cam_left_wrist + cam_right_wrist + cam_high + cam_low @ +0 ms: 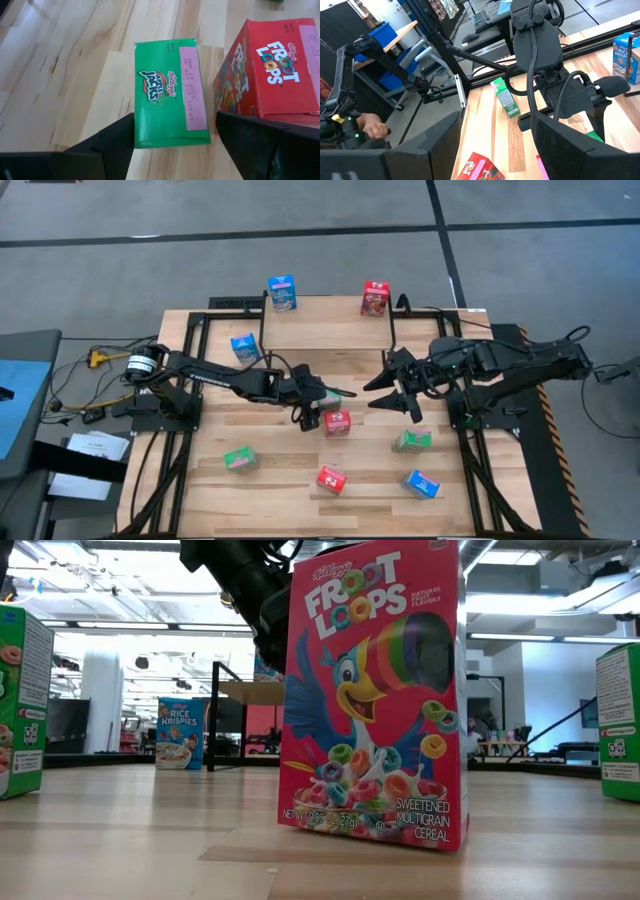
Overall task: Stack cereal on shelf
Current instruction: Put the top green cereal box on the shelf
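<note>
Mid-surface, the left end effector (172, 142) straddles a green cereal box (170, 92) — fingers apart, not clamped. Light, crushable cardboard — take its narrow sides gently. Right end effector (392, 392) waits open nearby.

Robotics lab, open-plan. Two arms are mounted on a plank table (300, 480) over grey concrete floor (300, 220). Ceiling strip lights (540, 637), desks and blue bins (382, 32) are seen behind.
</note>
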Robot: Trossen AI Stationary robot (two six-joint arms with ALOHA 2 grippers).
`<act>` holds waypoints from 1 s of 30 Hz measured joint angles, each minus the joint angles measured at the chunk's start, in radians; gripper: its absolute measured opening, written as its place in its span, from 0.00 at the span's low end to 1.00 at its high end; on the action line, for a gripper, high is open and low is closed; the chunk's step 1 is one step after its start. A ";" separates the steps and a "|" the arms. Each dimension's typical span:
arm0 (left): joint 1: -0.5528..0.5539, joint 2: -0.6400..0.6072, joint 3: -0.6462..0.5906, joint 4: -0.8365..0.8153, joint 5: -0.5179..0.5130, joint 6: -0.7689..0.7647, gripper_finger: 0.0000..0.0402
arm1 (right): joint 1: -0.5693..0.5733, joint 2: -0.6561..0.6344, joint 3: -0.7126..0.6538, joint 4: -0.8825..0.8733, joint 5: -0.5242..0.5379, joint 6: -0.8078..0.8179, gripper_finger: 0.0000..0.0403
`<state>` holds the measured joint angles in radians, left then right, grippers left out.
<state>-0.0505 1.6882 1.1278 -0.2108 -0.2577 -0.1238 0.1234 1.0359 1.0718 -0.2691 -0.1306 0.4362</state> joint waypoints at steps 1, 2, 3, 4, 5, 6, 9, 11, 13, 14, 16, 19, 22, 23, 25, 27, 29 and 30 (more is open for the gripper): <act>0.000 0.000 0.000 0.000 0.000 0.000 0.64 | 0.000 0.000 0.000 0.000 0.000 0.000 0.66; 0.000 0.000 0.000 0.000 0.000 -0.001 0.64 | 0.000 0.000 0.000 0.000 0.000 0.000 0.66; 0.000 0.000 0.000 0.000 0.000 -0.001 0.63 | 0.000 0.000 0.000 0.000 0.000 0.000 0.66; 0.000 0.000 0.000 0.000 0.000 -0.001 0.61 | 0.000 0.000 0.000 -0.001 0.000 0.000 0.66; 0.000 0.000 0.000 0.000 0.000 -0.001 0.59 | 0.000 0.000 0.000 -0.004 0.000 0.000 0.66; 0.000 0.000 0.000 0.000 0.000 -0.001 0.57 | 0.000 0.000 0.000 -0.006 0.000 0.000 0.66; 0.000 0.000 0.000 0.000 0.018 0.009 0.50 | 0.000 0.000 0.000 -0.014 0.000 0.000 0.66; 0.000 0.000 0.000 0.001 0.018 0.010 0.47 | 0.000 0.000 0.000 -0.014 0.000 0.000 0.66; 0.000 0.000 0.000 0.001 0.018 0.012 0.46 | 0.000 0.000 0.000 -0.014 0.000 0.000 0.66; 0.000 0.000 0.000 0.003 0.018 0.015 0.46 | 0.000 0.000 0.000 -0.014 0.000 0.000 0.66; 0.000 0.000 0.000 0.010 0.018 0.025 0.47 | 0.000 0.000 0.000 -0.014 0.000 0.000 0.66; 0.003 -0.001 0.001 0.031 0.029 0.035 0.47 | 0.000 0.000 0.000 -0.014 0.000 0.000 0.66; 0.016 -0.001 0.014 0.023 0.085 0.034 0.47 | 0.000 0.000 0.000 -0.014 0.000 0.000 0.66; 0.021 -0.001 0.023 0.019 0.098 0.034 0.47 | 0.000 0.000 0.000 -0.014 0.000 0.000 0.66; 0.031 -0.002 0.036 0.018 0.108 0.038 0.46 | 0.000 0.000 0.000 -0.014 0.000 0.000 0.66; 0.040 -0.002 0.049 0.011 0.116 0.053 0.46 | 0.000 0.000 0.000 -0.014 0.000 0.000 0.66; 0.049 -0.002 0.076 -0.009 0.121 0.068 0.46 | 0.000 0.000 0.000 -0.014 0.000 0.000 0.66; 0.054 -0.002 0.093 -0.022 0.121 0.078 0.46 | 0.000 0.000 0.000 -0.014 0.000 0.000 0.66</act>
<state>0.0035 1.6863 1.2213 -0.2330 -0.1369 -0.0460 0.1233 1.0355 1.0721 -0.2836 -0.1304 0.4362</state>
